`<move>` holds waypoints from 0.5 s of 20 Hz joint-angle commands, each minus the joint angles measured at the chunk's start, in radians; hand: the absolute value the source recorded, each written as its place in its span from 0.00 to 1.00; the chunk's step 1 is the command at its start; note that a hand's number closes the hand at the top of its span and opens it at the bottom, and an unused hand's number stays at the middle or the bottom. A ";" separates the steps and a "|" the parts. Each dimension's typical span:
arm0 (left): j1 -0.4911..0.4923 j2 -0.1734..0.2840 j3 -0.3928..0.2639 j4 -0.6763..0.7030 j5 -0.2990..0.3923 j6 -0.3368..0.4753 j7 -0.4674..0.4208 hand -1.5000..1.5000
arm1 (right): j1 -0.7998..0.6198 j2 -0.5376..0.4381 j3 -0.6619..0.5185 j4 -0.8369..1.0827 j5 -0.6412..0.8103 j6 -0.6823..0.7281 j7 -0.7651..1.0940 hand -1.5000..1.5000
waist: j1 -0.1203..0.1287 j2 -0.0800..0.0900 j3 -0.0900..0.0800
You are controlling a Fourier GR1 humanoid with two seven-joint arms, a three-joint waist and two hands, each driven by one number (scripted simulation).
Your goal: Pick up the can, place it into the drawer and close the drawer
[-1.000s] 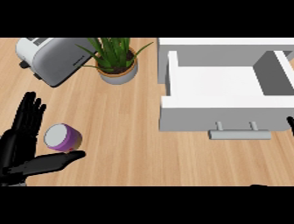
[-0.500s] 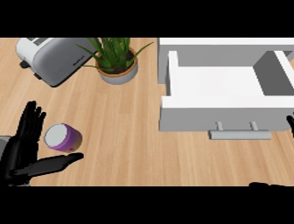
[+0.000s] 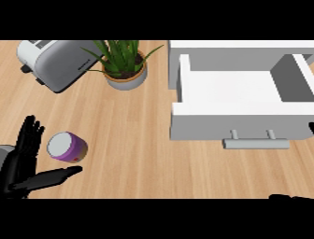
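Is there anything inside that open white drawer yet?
Nothing shows inside the drawer: only its bare white floor. The can stands on the counter by the left hand. No part of the floor looks covered.

We see bright, even light all over the counter [image 3: 139,135]. No shadows show under the drawer [image 3: 239,105] or beside the plant [image 3: 124,65]. Nothing shines too hard.
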 commanded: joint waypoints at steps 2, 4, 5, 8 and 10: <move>0.032 0.011 0.017 0.071 -0.012 -0.011 -0.082 0.00 | -0.004 0.009 -0.006 0.015 0.015 0.009 -0.035 0.00 | 0.002 0.000 0.000; -0.021 0.009 0.015 0.121 -0.001 -0.012 -0.087 0.00 | 0.013 0.020 0.005 -0.043 -0.005 0.013 0.027 0.00 | 0.000 0.000 0.000; 0.014 0.026 0.039 0.150 0.013 -0.042 -0.157 0.00 | -0.017 -0.010 -0.046 0.085 -0.009 0.034 -0.080 0.00 | 0.002 0.000 0.000; 0.035 0.012 0.032 0.149 0.013 -0.039 -0.172 0.00 | 0.012 0.029 0.013 -0.041 0.029 -0.001 0.018 0.00 | 0.001 0.000 0.000; 0.041 -0.006 0.018 0.212 -0.012 -0.032 -0.222 0.00 | -0.001 -0.008 -0.055 0.007 -0.025 0.027 -0.023 0.00 | 0.001 0.000 0.000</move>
